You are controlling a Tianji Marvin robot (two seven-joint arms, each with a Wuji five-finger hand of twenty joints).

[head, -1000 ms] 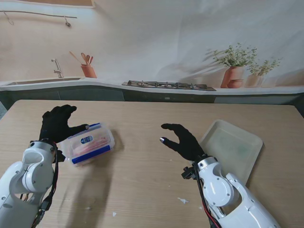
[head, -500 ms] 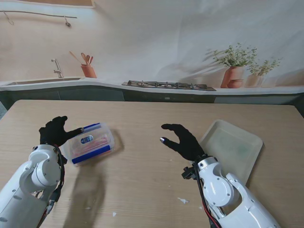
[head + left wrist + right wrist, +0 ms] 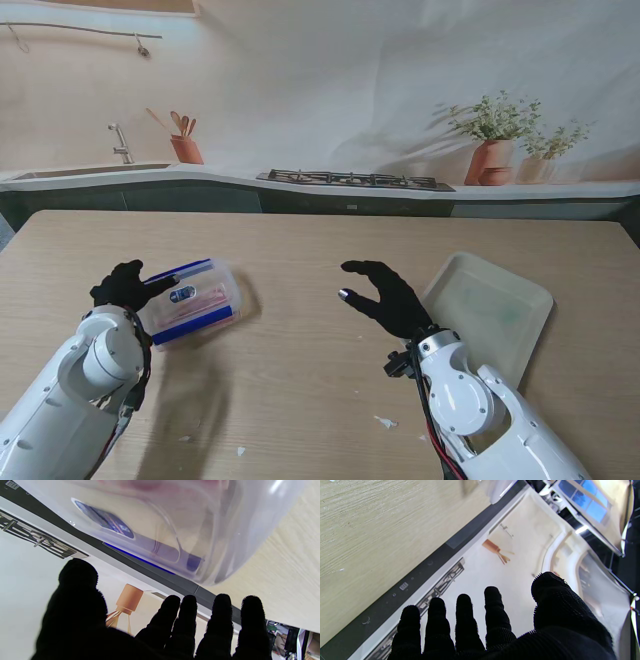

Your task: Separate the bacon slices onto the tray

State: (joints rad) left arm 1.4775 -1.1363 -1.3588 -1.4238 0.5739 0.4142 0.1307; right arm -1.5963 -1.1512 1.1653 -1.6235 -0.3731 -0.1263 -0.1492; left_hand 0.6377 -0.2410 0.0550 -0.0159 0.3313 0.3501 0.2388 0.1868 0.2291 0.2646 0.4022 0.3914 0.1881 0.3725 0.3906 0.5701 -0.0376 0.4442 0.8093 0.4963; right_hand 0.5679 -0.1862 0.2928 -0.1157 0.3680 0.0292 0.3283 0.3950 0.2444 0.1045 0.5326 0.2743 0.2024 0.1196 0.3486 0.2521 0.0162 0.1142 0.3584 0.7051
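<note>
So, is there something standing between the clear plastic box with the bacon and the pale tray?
Only the black-gloved right hand, which hovers open above the wooden table, between the clear plastic box with blue clips and the pale rectangular tray. Nothing else visible lies on that stretch.

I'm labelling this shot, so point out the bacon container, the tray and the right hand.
bacon container (image 3: 190, 302): stand view, on its clear lid.
tray (image 3: 490, 305): stand view, on its bare floor.
right hand (image 3: 385, 295): stand view, on the back of the glove.
</note>
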